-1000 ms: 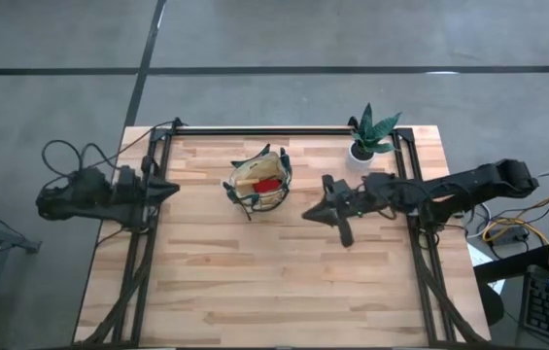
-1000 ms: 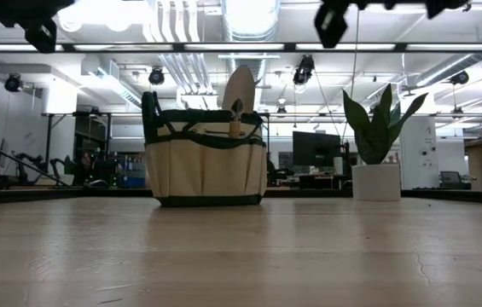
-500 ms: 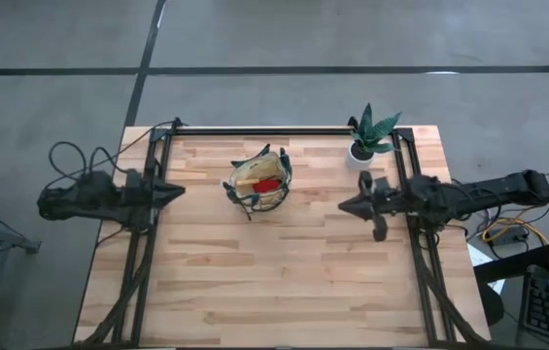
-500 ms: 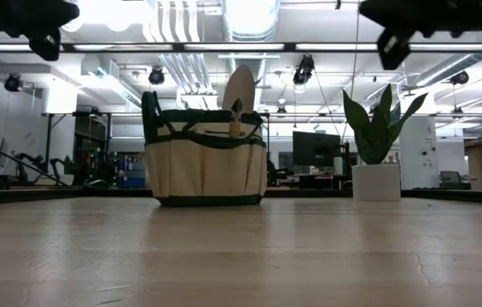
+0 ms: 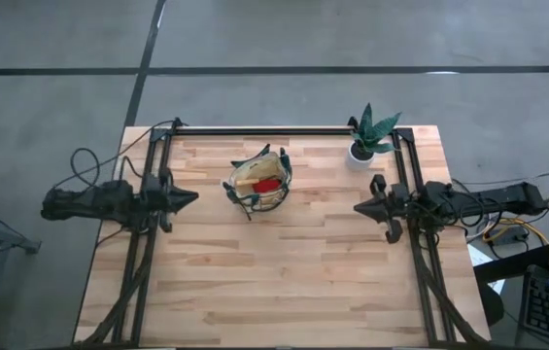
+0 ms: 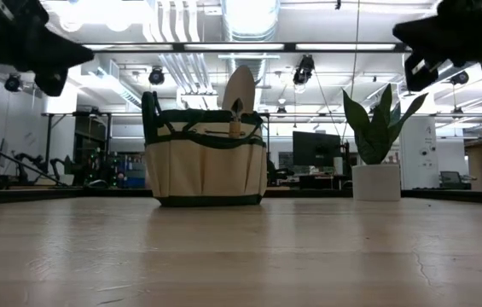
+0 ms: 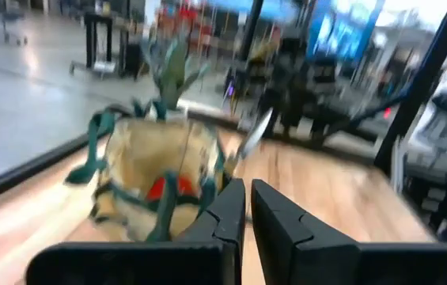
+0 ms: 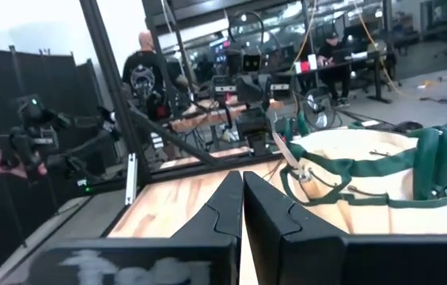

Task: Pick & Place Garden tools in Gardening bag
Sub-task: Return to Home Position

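The tan gardening bag (image 5: 257,183) with dark green trim stands upright on its base at the table's far middle. It also shows in the low view (image 6: 205,158) and in both wrist views (image 7: 156,178) (image 8: 373,170). Garden tools sit inside it: a trowel blade (image 6: 240,89) sticks up above the rim, and a red piece (image 5: 268,185) lies within. My left gripper (image 5: 191,197) (image 7: 245,186) hovers at the left side, pointing level at the bag, shut and holding nothing. My right gripper (image 5: 360,207) (image 8: 243,176) hovers at the right side, also level, shut and holding nothing.
A green plant in a white pot (image 5: 371,136) (image 6: 377,145) stands at the far right corner. Dark frame rails (image 5: 255,129) run along the table's far, left and right edges. A person (image 8: 140,71) stands in the room beyond the table.
My right gripper has drawn back from beside the bag toward the table's right edge and come down a little, staying shut. My left gripper has sunk and edged slightly toward the bag. The bag and its tools have kept still.
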